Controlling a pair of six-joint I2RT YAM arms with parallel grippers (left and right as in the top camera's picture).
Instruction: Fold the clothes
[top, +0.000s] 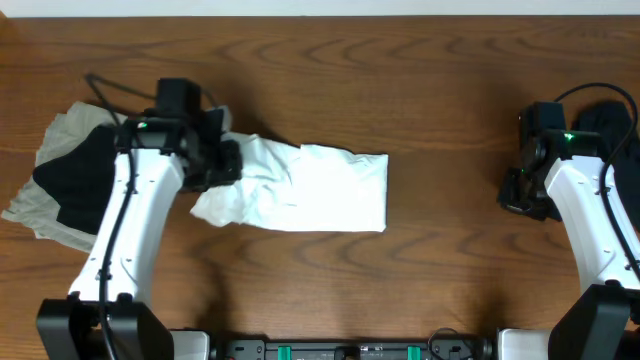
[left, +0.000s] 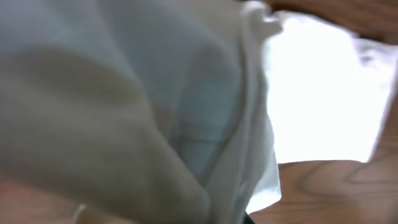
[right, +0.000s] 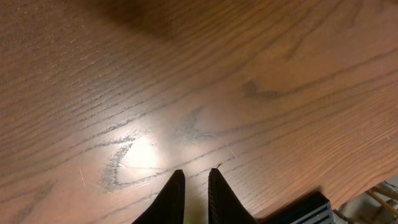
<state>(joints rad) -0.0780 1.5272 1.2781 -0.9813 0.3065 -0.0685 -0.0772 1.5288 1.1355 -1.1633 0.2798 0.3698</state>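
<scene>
Overhead view: white garment (top: 320, 185) lies at table (top: 400, 290) ctr, folded to a rough rectangle, w/ L gripper (top: 228, 160) raised over its crumpled left end; beige and black clothes (top: 60, 180) heaped at far left beneath L arm. L wrist view is filled w/ white fabric, fingers hidden, so grip state cannot be told. R gripper (right: 196, 186) sits over wood well right of garment, fingers (right: 174, 199) drawn nearly together, nothing between.

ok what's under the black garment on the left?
A beige garment lies under the black garment, sticking out above, left and below it. Anything deeper is hidden, and the left arm covers the pile's right edge.
</scene>
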